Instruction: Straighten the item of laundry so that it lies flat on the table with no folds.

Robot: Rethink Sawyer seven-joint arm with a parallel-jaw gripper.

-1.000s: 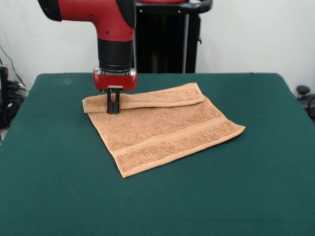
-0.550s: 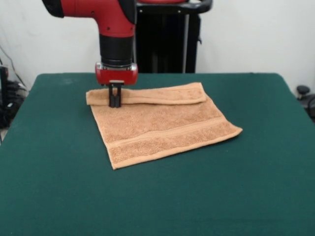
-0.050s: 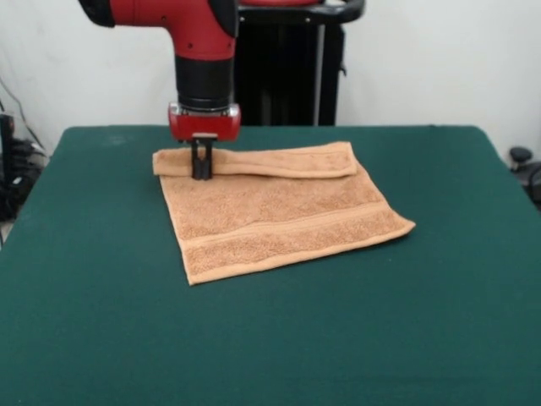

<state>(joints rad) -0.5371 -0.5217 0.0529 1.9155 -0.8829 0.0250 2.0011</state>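
The orange-tan towel [image 3: 275, 216] lies on the green table [image 3: 270, 338], slightly left of centre. Its far edge is folded over toward the front into a narrow rolled strip [image 3: 270, 161] that runs the towel's width. One woven band stripe crosses the near part. My gripper [image 3: 201, 172] comes down from the red arm at the left end of that folded strip, and its black fingers are shut on the towel's folded edge. The rest of the towel lies flat.
A black pedestal [image 3: 287, 68] stands behind the table's far edge. Cables and dark gear [image 3: 13, 169] sit off the left side, and a small black object [image 3: 520, 156] is off the right side. Green felt surrounds the towel on all sides.
The gripper has moved away toward the table's far side and slightly right, dragging the towel with it. The towel's near corner has slid back and the cloth has turned a little.
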